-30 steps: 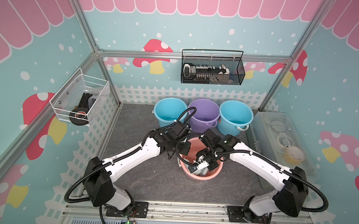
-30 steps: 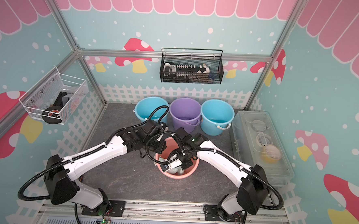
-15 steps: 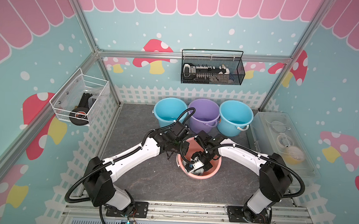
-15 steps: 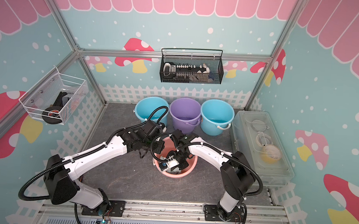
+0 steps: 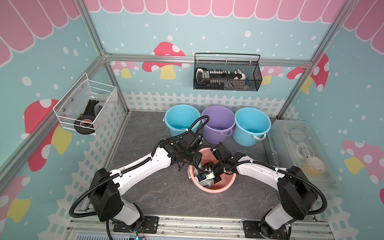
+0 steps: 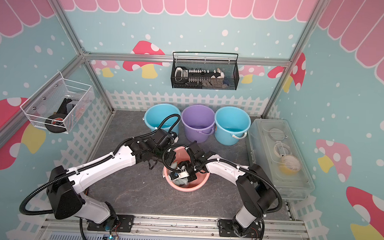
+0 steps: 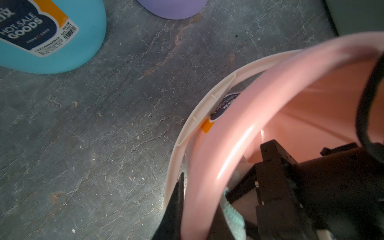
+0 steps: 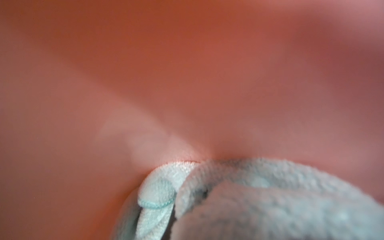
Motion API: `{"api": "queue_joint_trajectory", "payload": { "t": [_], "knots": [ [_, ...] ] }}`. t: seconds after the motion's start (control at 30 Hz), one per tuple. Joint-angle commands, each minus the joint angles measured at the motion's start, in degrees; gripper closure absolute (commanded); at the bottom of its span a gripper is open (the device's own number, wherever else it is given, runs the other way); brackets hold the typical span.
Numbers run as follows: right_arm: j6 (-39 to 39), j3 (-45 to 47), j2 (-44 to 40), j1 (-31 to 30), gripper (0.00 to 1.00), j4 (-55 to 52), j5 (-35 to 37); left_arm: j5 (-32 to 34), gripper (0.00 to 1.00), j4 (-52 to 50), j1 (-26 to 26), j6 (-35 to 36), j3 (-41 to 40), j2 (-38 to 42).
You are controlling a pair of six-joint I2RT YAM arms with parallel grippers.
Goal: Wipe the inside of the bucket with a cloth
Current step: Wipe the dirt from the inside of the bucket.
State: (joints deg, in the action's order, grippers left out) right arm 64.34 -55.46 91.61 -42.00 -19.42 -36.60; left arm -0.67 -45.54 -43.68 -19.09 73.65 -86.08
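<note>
While the soft mint-green fabric cloth [image 8: 259,197] lies bunched low inside the round pink plastic bucket [image 5: 226,183], my right gripper [image 5: 208,176] pinches it tight. My left gripper [image 7: 195,216] clamps the rim; I should press firmly, sweeping floor and wall.

Crumpled mint-green cloth [image 5: 205,183] lies inside the pink bucket [image 5: 210,190].

Cloth [image 8: 280,197] in near bucket [image 5: 226,180], seemingly against its wall; bucket row [image 5: 217,126] behind; box [image 5: 297,153] right.
</note>
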Motion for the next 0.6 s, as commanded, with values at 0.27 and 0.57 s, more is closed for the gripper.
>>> {"api": "queue_joint_trajectory", "payload": {
  "t": [0.27,0.57],
  "knots": [
    [-10.06,8.92,-5.08,-0.8,1.0,25.33,27.86,-2.46,1.0,2.15,-0.62,-3.43,1.08,-0.32],
    [-1.8,8.48,-12.54,-0.88,1.0,17.94,44.24,-2.24,1.0,2.18,-0.62,-3.33,0.97,-0.39]
  ]
}}
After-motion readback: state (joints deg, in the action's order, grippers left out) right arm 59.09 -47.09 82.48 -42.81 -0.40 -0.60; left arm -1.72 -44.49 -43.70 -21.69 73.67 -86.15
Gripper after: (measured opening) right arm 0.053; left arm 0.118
